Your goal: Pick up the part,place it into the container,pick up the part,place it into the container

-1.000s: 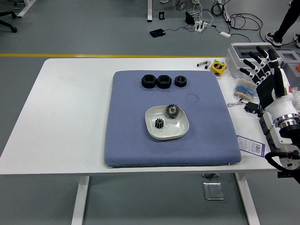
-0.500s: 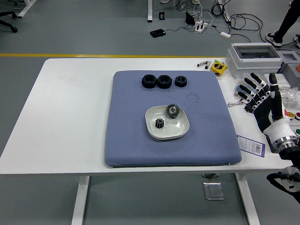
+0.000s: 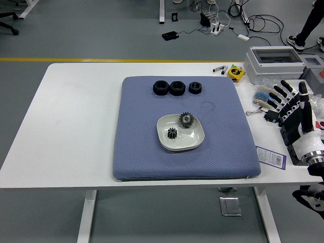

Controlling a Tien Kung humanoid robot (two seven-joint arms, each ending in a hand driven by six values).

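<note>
Evidently both gears (image 3: 187,119) already lie in the white dish (image 3: 180,132) on the blue mat (image 3: 142,136), so the right hand (image 3: 293,109), fingers spread and empty, should simply clear the table's right edge.

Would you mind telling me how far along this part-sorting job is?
Both dark metal gears already lie in the white dish on the blue mat. The right hand is at the table's right edge, open and empty. Nothing seems left.
</note>
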